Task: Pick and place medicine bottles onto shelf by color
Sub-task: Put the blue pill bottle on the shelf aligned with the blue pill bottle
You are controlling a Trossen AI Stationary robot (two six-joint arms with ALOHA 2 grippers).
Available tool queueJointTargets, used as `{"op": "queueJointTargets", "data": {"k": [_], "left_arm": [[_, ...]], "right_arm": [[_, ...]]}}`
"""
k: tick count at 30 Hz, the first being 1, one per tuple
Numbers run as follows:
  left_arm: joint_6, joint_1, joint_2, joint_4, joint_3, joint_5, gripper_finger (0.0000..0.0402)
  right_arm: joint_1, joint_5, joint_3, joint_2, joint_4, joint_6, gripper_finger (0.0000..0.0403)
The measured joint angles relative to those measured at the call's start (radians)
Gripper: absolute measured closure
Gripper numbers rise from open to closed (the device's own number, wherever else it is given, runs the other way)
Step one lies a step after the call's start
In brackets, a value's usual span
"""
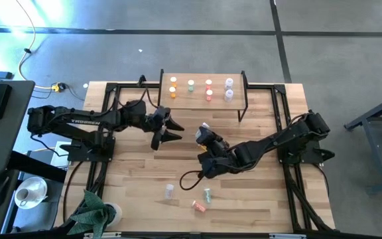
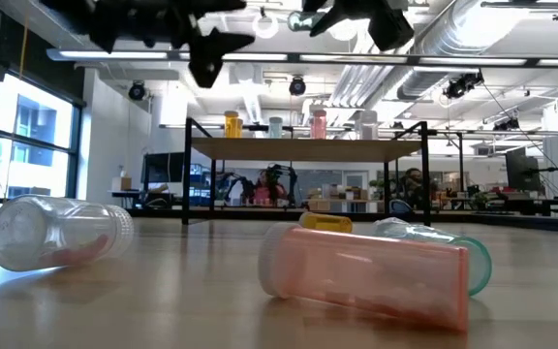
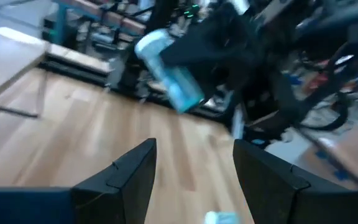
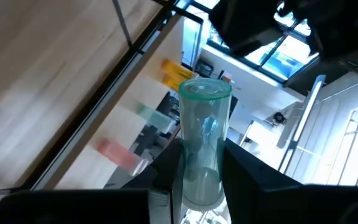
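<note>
A pink bottle (image 2: 366, 273) lies on its side by the table's (image 1: 138, 192) front edge, a green one (image 1: 207, 195) and a clear one (image 1: 170, 191) near it. Mid-table, the right gripper (image 1: 203, 132) is clamped on a green bottle (image 4: 202, 140) — the left gripper (image 1: 173, 130) faces it, fingers apart, empty. The shelf (image 1: 201, 75) at the back edge holds upright bottles — orange, green, pink, white.

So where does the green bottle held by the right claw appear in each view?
High view: green cylindrical bottle, centre, in the right claw.
Low view: not clearly visible.
Left wrist view: bottle held tilted, ahead.
Right wrist view: bottle between the fingers.
Shared landmark: light wood shelf with black legs.
</note>
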Motion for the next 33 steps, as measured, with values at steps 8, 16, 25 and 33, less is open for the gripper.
{"op": "queueJointTargets", "data": {"k": [8,16,25,33], "left_arm": [[-0.106,0.005,0.148,-0.01,0.16,0.188,0.02],[-0.164,0.017,0.205,-0.076,0.244,0.207,0.02],[-0.217,0.04,0.208,-0.08,0.243,0.175,0.02],[-0.266,0.058,0.208,-0.075,0.243,0.143,0.02]], "right_arm": [[0.0,0.0,0.0,-0.001,0.087,-0.083,0.0331],[0.022,0.07,-0.002,-0.002,0.068,-0.099,0.0331],[0.042,0.019,-0.002,-0.002,0.101,-0.094,0.0331],[0.004,-0.004,-0.002,-0.002,0.122,-0.166,0.0331]]}}
